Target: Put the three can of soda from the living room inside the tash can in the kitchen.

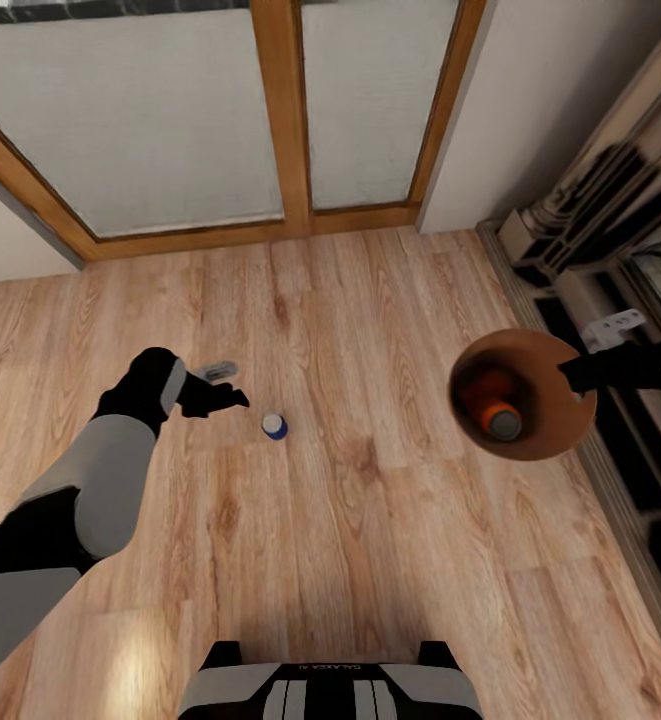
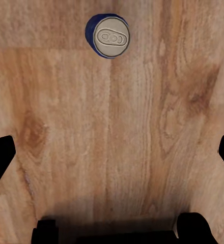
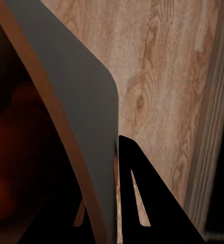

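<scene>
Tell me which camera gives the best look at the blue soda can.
The left wrist view: the blue can stands upright on the wood floor, top tab plain. The head view shows it small, beside the left gripper.

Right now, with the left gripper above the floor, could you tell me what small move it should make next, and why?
Probably ease the open left gripper forward and down around the dark blue soda can. The can stands upright on the wood floor, just ahead of the fingers and untouched, while the right gripper holds the copper-lined grey bin by its rim, an orange can already inside.
</scene>
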### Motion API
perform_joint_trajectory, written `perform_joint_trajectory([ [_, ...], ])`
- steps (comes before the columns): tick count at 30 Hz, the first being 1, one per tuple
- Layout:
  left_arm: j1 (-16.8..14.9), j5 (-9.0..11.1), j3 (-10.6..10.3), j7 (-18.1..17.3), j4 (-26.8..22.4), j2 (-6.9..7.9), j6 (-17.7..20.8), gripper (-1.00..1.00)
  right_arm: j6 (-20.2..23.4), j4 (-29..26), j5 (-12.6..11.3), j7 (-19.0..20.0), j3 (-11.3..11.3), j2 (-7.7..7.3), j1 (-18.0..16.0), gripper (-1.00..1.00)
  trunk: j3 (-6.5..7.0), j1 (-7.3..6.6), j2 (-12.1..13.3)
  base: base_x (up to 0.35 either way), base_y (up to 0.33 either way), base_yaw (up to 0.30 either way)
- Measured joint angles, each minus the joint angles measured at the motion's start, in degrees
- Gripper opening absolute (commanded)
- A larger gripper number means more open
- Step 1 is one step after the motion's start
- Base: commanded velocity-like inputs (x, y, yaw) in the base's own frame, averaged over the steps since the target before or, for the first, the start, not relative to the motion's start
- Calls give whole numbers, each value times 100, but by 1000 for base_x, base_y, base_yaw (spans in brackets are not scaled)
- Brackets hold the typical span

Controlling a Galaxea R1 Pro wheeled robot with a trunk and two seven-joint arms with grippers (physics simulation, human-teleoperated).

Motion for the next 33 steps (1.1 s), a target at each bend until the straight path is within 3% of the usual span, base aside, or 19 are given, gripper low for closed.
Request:
perform_joint_trajectory([
  [3, 1, -2, -1, 8, -1, -41, 0, 100, -70, 4, 251, -20, 7, -4, -7, -100, 0, 0, 0, 56, 0, 0],
  [7, 0, -3, -54, 8, 0, -66, 0, 100, -1, 3, 141, 5, 17, -9, -9, -100, 0, 0, 0, 18, 6, 0],
  [11, 1, -2, -200, -11, 1, -79, 0, 100, -53, 5, 285, -16, 16, -14, -10, -100, 0, 0, 0, 74, 127, 0],
  [14, 1, -2, -258, -33, 6, -83, 0, 100, -12, 4, 201, 7, 18, -10, -10, -100, 1, 0, 0, 112, 239, -82],
  [23, -6, -3, -289, -60, 4, -87, 0, 100, 0, -4, 179, 12, 17, -7, -5, -100, 33, 0, 0, 74, 230, -184],
  [33, -7, -5, -291, -64, -1, -126, 0, 100, -41, -82, 273, -5, 26, -6, 15, -100, 41, 0, 0, 5, -56, -23],
])
